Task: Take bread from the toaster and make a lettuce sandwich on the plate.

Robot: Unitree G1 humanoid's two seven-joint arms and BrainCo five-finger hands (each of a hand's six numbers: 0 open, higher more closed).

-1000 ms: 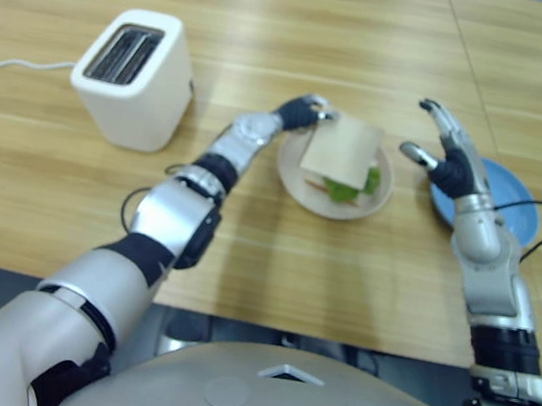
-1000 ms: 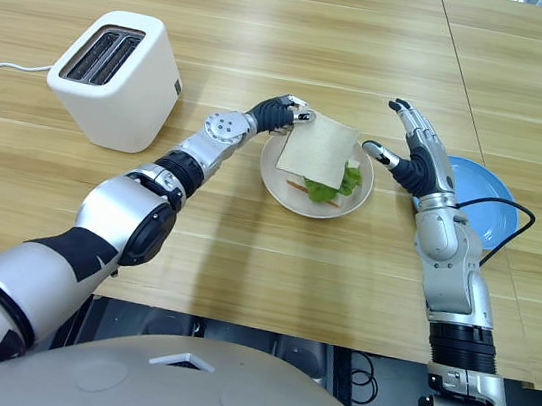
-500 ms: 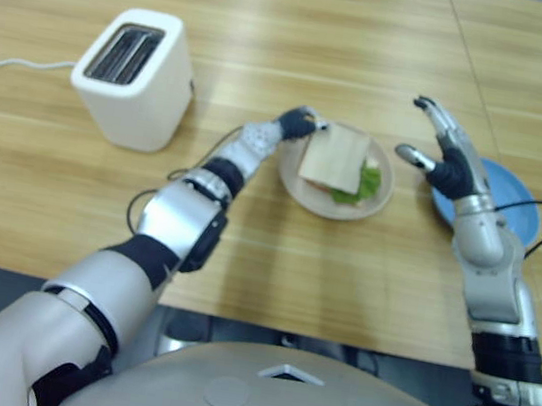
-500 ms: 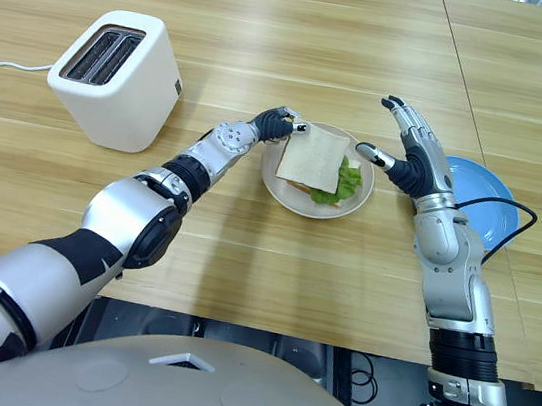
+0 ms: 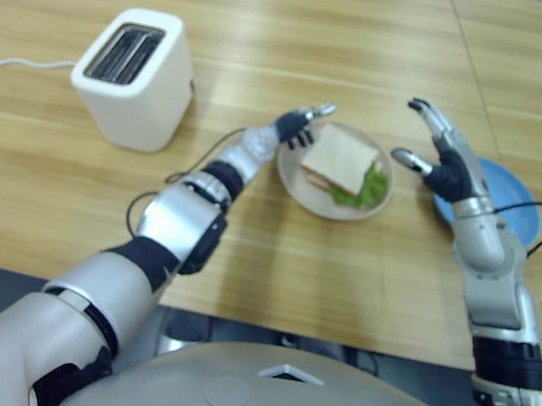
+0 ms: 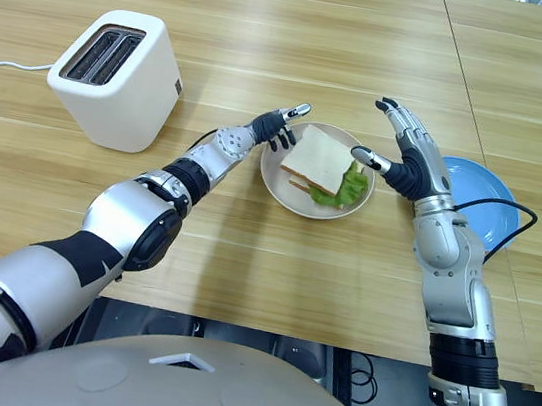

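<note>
1. Left hand [image 6: 277, 125] sits just beside the plate [image 6: 302, 209], at the rim on the toaster's side. Its fingers are stretched out and hold nothing.
2. Right hand [image 6: 405, 161] hovers at the plate's opposite rim, fingers spread wide and empty, palm turned toward the sandwich.
3. The top slice of bread [image 6: 322, 160] lies on the plate, slightly askew. Lettuce [image 6: 351, 186] pokes out from under it on the side nearest my right hand.
4. The toaster [image 6: 117, 75] stands on the desk [image 6: 276, 22] well away from the plate, beyond my left hand. I can't tell from here whether anything is left in its slots.
5. A blue dish [image 6: 487, 208] lies just past the plate behind my right hand, with a black cable [image 6: 509, 232] looping over it.
6. My read: this is the closing step. Bread, lettuce and bread are stacked, and both hands are off the food, so the sandwich looks essentially built.
7. Next, I think, is a gentle squaring-up. The slice sits crooked, so a light nudge from either rim would centre it over the lettuce.
8. Otherwise I draw both hands back from the plate, lifting clear so no finger clips the rim or drags the slice off.
</note>
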